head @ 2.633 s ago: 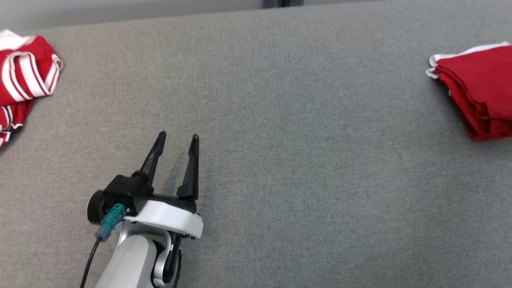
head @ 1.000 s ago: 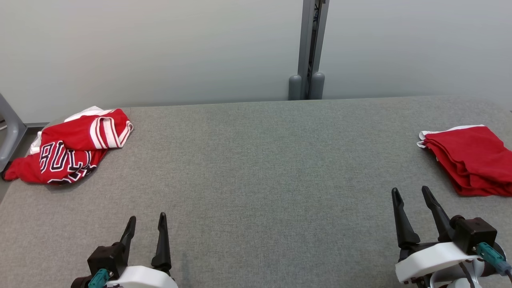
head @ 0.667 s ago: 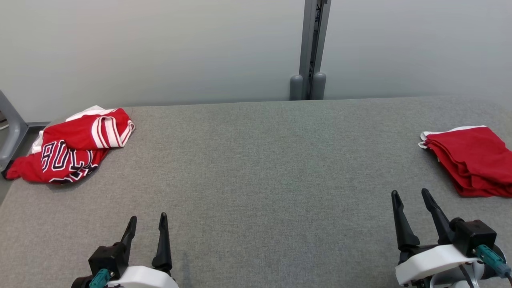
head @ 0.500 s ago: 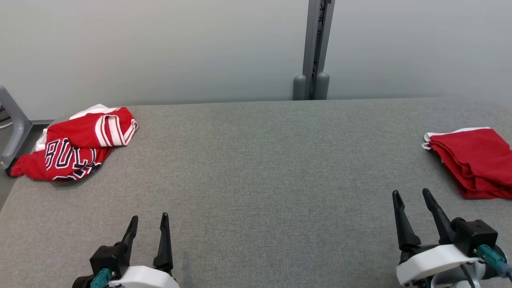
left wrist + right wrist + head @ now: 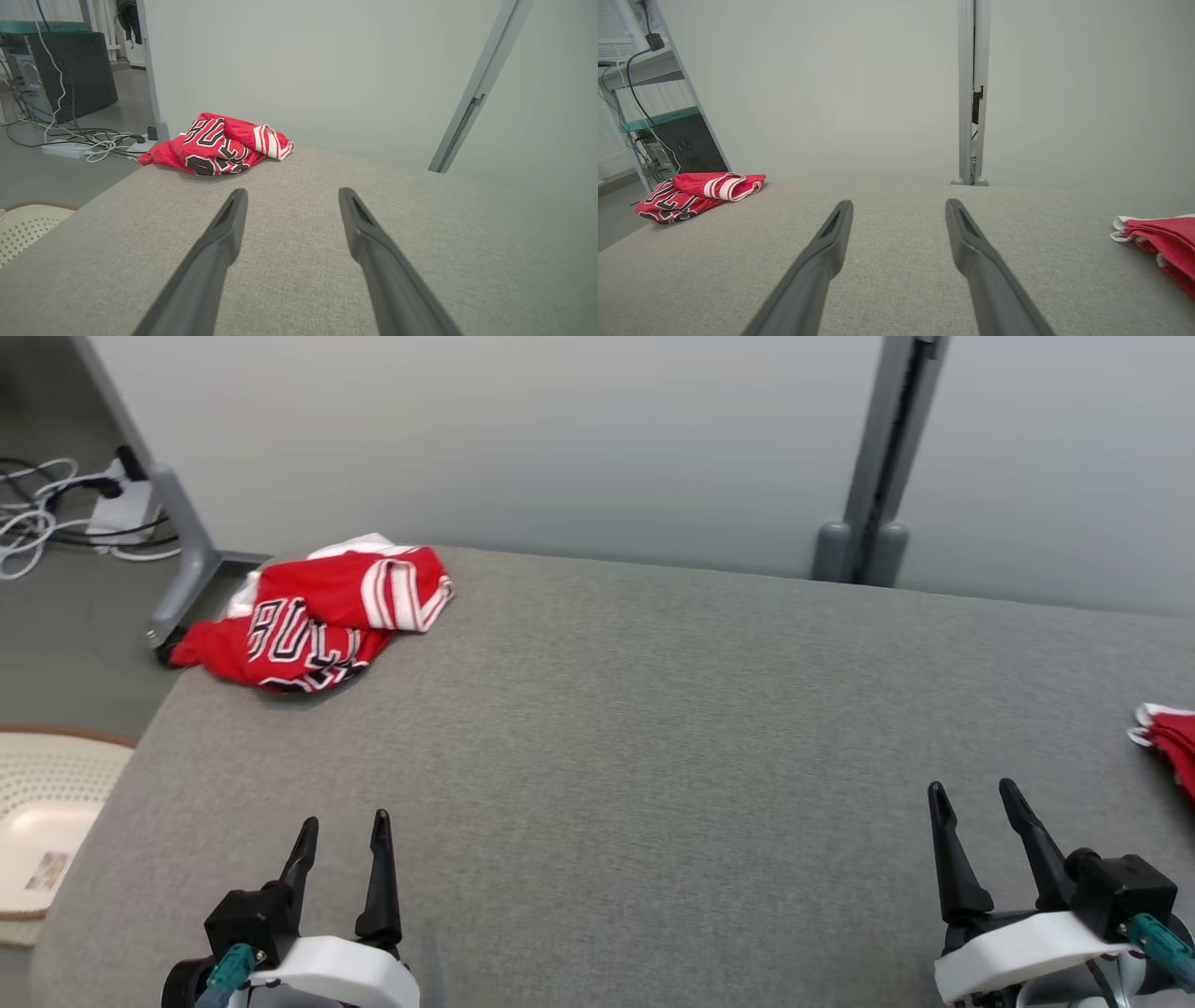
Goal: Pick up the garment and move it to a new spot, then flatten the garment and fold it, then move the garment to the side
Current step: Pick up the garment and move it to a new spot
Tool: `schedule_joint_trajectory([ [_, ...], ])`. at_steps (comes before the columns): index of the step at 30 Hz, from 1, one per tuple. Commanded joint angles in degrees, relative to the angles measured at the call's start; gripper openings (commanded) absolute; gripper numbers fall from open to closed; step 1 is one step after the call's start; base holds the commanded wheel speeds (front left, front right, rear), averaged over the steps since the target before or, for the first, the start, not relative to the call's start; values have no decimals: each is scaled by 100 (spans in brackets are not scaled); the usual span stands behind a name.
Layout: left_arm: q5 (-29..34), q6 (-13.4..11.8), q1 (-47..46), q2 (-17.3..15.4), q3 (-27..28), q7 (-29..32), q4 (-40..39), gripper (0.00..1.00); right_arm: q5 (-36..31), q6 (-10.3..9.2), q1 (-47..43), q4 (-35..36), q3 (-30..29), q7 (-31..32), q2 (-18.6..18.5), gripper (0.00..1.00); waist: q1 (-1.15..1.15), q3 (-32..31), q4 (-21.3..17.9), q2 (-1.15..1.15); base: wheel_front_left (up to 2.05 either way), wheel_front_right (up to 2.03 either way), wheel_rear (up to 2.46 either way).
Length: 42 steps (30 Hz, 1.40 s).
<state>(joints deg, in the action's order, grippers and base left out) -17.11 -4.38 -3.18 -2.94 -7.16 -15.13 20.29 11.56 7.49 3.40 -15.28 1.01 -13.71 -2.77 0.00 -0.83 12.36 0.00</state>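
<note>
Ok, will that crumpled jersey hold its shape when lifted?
The jersey lies in loose folds, so it will probably droop and unfurl. It looks thin, likely light. One end seems to overhang the table, so a push might slide it off.

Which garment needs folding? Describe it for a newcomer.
On the grey table, go to the far left corner. The crumpled jersey there is red with white stripes and lettering. The other red garment, at the right edge, is plain and folded.
</note>
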Motion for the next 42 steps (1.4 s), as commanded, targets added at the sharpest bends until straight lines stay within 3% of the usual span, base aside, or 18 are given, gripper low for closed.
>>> schedule_joint_trajectory([
  [1,27,-24,-84,-34,59,0,-29,100,6,1,89,31,17,-16,-25,100,0,73,513,0,0,0,0],
  [6,14,9,-60,-27,129,0,-55,100,-13,1,135,58,17,10,-28,100,0,148,1201,0,0,0,0],
  [12,-28,12,-1,-15,179,0,-83,100,-31,1,209,0,61,25,-28,100,0,228,1721,0,0,0,0],
  [24,-180,25,-186,-5,390,0,-323,100,-141,1,424,74,98,44,-31,100,0,582,1835,0,0,0,0],
  [27,-205,119,-468,-25,520,0,-421,100,-259,1,514,185,101,123,-31,100,0,836,1690,0,0,0,0],
  [30,-516,477,-973,-83,605,1,-440,100,-443,1,679,374,190,227,-33,100,0,1167,1452,0,0,0,0],
  [36,-355,821,-2464,-821,579,298,-422,100,-793,1,1008,910,244,482,-33,100,0,1877,850,0,0,0,0],
  [42,-297,1037,-3943,-1546,362,1322,-48,100,-1023,1,1238,1410,327,665,-29,100,0,2491,193,0,0,0,0],
])
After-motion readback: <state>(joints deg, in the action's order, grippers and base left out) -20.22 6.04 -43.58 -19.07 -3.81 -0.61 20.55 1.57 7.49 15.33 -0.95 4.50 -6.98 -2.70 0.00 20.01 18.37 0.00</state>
